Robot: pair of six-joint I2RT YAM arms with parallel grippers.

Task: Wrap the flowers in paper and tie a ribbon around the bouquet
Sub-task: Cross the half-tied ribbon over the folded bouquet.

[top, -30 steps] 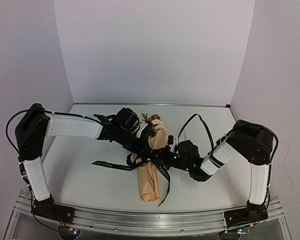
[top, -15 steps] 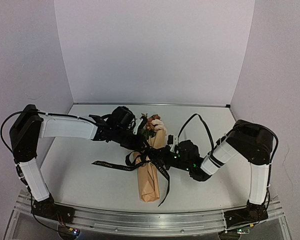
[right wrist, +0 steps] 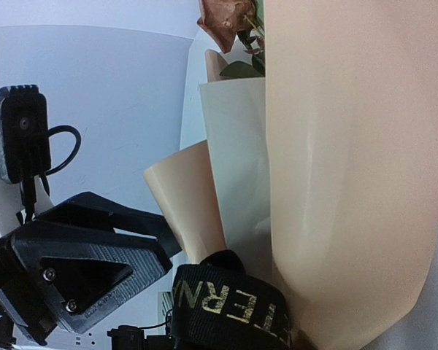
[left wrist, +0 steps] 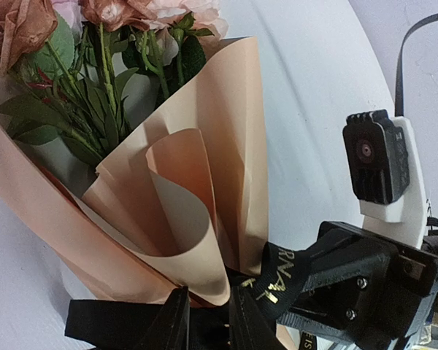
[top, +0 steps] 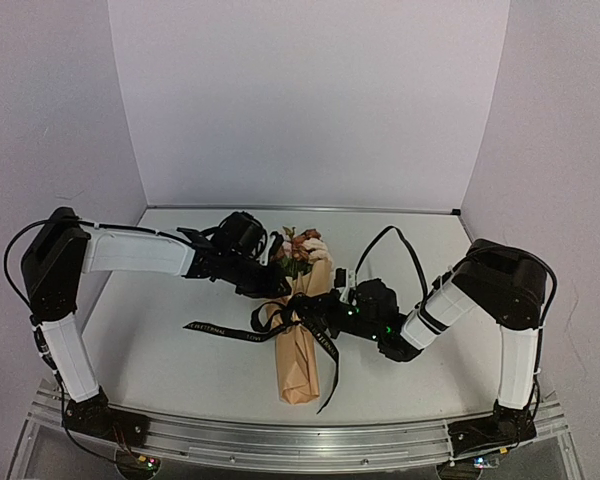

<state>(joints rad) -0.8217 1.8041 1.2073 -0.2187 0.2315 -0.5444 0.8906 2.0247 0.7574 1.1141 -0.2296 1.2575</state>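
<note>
The bouquet [top: 300,355] lies lengthwise mid-worktop [top: 150,350], blooms at the far end, with the ribbon [top: 225,329] across its waist. Both grippers crowd over that crossing and hide it. The right gripper [top: 318,318] is pinched closed on a ribbon loop; whether the left gripper [top: 278,288] is open or closed cannot be told. It has edged back since a second ago.

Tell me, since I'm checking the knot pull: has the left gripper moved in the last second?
Yes: the left gripper drew slightly left, away from the unmoved bouquet.

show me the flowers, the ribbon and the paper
flowers [left wrist: 16,33], left wrist view, rust bloom at top left
ribbon [right wrist: 226,308], right wrist view, lettered loop at bottom
paper [right wrist: 350,182], right wrist view, broad outer fold
</note>
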